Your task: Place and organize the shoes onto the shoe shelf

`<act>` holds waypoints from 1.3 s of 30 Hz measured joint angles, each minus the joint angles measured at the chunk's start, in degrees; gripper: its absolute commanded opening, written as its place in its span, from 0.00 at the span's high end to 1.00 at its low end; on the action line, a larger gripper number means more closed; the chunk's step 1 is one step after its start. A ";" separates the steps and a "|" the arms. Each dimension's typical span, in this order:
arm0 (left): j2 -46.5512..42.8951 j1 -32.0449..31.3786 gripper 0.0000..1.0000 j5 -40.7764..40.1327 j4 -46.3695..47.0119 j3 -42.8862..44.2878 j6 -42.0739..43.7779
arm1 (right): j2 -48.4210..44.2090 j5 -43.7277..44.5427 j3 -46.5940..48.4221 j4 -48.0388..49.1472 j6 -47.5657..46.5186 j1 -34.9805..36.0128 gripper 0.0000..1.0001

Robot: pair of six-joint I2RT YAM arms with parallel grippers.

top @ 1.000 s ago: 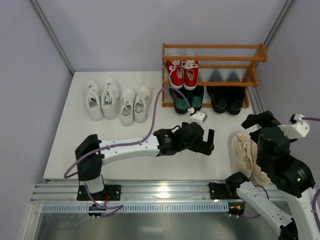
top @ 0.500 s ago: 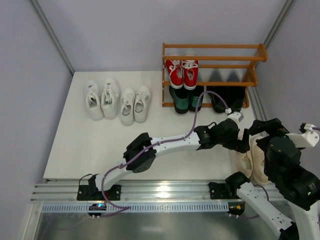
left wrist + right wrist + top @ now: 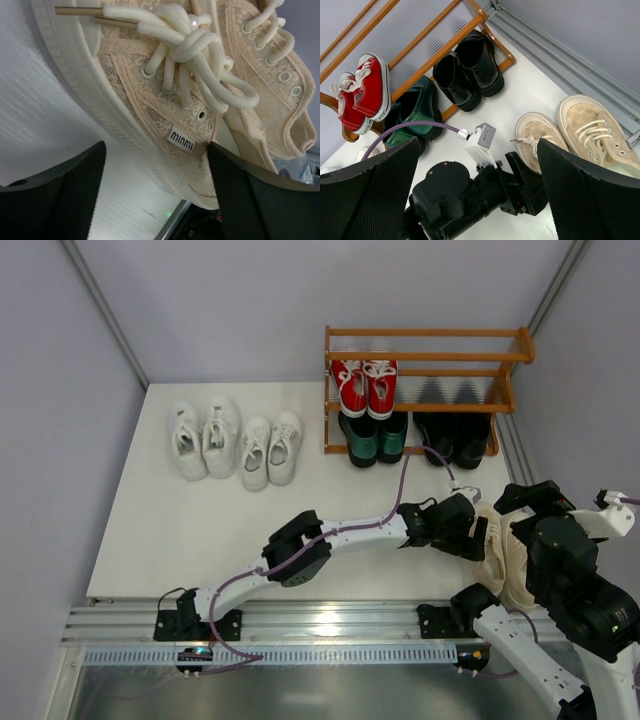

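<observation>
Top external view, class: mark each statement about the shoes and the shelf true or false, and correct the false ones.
1. The red sneakers sit on the middle tier of the shoe shelf. True.
2. The black loafers stand left of the green loafers. False: they stand to their right, both on the bottom tier.
3. Both white sneaker pairs are on the shelf. False: they lie on the table, left of it.
4. The left hand is open at a cream lace-up shoe. True.
</observation>
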 measured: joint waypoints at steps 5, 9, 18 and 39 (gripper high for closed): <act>2.25 -0.31 0.56 0.92 -0.37 1.92 -1.40 | -0.68 -0.04 -0.59 0.02 -0.07 0.00 0.00; 2.51 -0.26 0.98 1.27 -2.21 3.06 -2.36 | -1.40 -0.07 -1.07 0.02 -0.07 0.00 0.00; -7.78 -1.29 1.00 -4.55 3.02 -13.60 -2.21 | -1.49 -0.68 -2.29 0.09 -0.44 0.02 0.00; -55.56 4.13 1.00 -22.49 -4.87 -68.39 0.92 | 19.21 -6.08 -12.63 -0.90 2.40 -0.39 0.00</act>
